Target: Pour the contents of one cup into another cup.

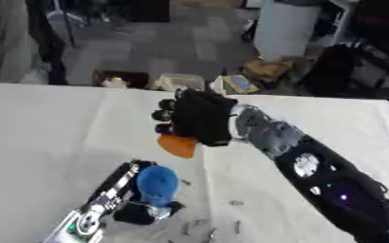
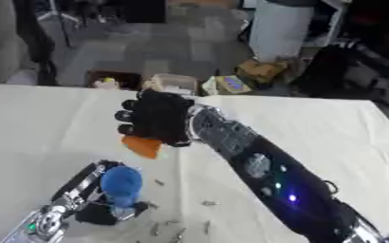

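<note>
An orange cup (image 1: 179,145) hangs above the white table (image 1: 48,128), mostly hidden under my right hand (image 1: 199,116); only its lower part shows. The black fingers of that hand are curled round it, and the arm reaches in from the lower right. Just below and to the left, a blue cup (image 1: 157,183) stands in my left hand (image 1: 138,212), whose fingers wrap its base near the table's front edge. The orange cup sits slightly above and to the right of the blue one, a small gap apart. Only the blue cup's inside is visible.
Several small grey bits (image 1: 235,203) lie scattered on the cloth near the blue cup. Beyond the table's far edge are cardboard boxes (image 1: 180,81) on the floor and a white cabinet (image 1: 285,28).
</note>
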